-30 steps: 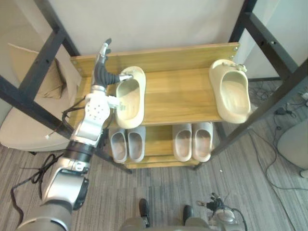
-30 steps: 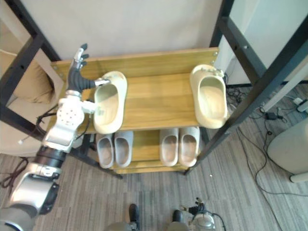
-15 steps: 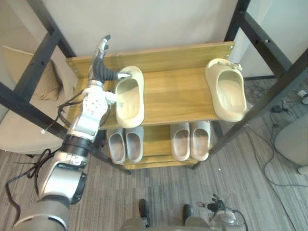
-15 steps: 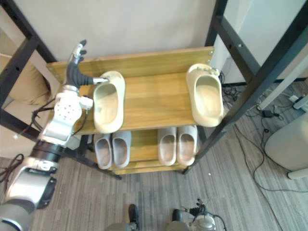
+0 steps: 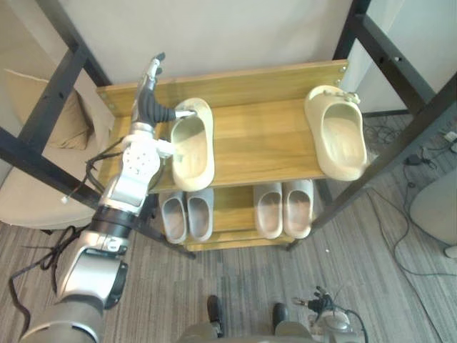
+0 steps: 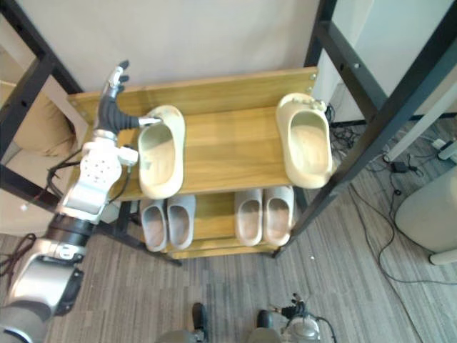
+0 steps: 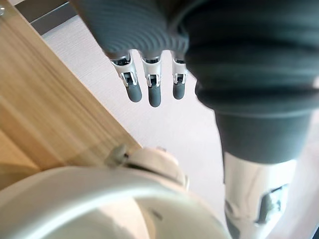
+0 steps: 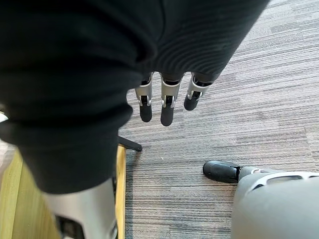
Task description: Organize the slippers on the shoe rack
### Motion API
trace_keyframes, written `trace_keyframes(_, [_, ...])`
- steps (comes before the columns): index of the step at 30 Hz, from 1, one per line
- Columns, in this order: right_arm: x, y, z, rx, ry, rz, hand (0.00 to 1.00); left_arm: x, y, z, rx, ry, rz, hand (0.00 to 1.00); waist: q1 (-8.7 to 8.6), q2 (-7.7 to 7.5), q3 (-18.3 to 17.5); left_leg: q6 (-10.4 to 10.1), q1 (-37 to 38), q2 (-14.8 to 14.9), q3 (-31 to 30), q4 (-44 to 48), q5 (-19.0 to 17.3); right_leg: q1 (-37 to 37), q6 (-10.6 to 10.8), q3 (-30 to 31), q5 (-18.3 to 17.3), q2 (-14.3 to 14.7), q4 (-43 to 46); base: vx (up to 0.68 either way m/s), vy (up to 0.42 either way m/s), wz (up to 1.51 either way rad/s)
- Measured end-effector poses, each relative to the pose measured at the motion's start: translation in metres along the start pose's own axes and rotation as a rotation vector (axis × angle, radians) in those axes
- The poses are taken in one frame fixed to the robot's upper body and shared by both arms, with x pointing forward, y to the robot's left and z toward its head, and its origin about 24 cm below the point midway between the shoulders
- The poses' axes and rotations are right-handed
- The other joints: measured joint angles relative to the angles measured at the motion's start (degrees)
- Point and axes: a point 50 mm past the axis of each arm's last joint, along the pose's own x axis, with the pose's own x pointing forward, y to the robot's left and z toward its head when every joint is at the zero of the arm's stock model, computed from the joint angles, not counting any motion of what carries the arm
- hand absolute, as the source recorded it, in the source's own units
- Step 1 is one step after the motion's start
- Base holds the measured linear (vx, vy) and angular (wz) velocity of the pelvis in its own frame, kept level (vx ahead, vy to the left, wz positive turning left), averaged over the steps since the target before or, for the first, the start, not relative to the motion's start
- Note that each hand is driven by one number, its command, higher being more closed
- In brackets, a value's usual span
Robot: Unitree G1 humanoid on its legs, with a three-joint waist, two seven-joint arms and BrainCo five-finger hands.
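Observation:
A cream slipper (image 5: 193,143) lies on the left of the wooden shoe rack's top shelf (image 5: 257,143), toe toward the wall. My left hand (image 5: 148,107) stands just left of it, open, fingers (image 7: 154,92) straight and pointing at the wall, thumb reaching to the slipper's far end (image 7: 99,199). A second cream slipper (image 5: 335,132) lies at the shelf's right end. My right hand (image 8: 167,107) hangs low over the carpet, fingers straight, holding nothing.
Two pairs of grey slippers (image 5: 188,214) (image 5: 285,209) stand on the lower shelf. Black frame bars (image 5: 64,78) (image 5: 400,68) cross both sides of the rack. A beige cushioned seat (image 5: 43,186) sits at the left. Cables (image 5: 421,153) lie on the carpet at the right.
The whole picture has shifted slightly as the camera moved. My left hand and both cream slippers keep their places on the shelf.

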Motion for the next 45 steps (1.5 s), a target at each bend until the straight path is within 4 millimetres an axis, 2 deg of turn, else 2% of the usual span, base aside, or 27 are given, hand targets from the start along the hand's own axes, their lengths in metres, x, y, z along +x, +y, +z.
trace_keyframes(12, [0.0,-0.001,0.0,-0.018,-0.002,0.002,0.0,-0.019,-0.011,-0.006,-0.03,0.019,-0.03,0.0,0.53,0.02,-0.02,0.01,0.03,-0.02,-0.21,-0.01,0.0,0.1,-0.03,-0.15,-0.02,0.0,0.01,0.0,0.0,0.0])
trace_keyframes(23, [0.0,0.0,0.001,-0.024,-0.006,0.006,0.0,-0.02,-0.014,-0.01,0.007,0.03,-0.039,0.0,0.6,0.01,-0.01,0.01,0.02,-0.01,-0.19,-0.02,0.0,0.07,-0.03,-0.12,-0.02,0.0,0.01,0.0,0.0,0.0])
trace_keyframes(31, [0.0,0.0,-0.001,-0.022,0.001,0.004,0.0,-0.022,-0.013,-0.031,0.037,0.132,-0.043,0.0,0.54,0.0,0.0,0.0,-0.06,0.03,0.0,-0.03,-0.02,-0.1,-0.03,0.03,-0.02,0.0,0.0,0.0,0.0,0.0])
trace_keyframes(45, [-0.001,-0.002,-0.004,-0.007,0.014,-0.004,0.0,-0.01,0.0,-0.032,0.082,0.128,-0.039,0.0,0.94,0.01,0.07,-0.14,-1.08,0.43,0.27,-0.01,-0.2,-1.36,-0.05,0.46,0.04,0.37,0.06,0.0,0.0,-0.01])
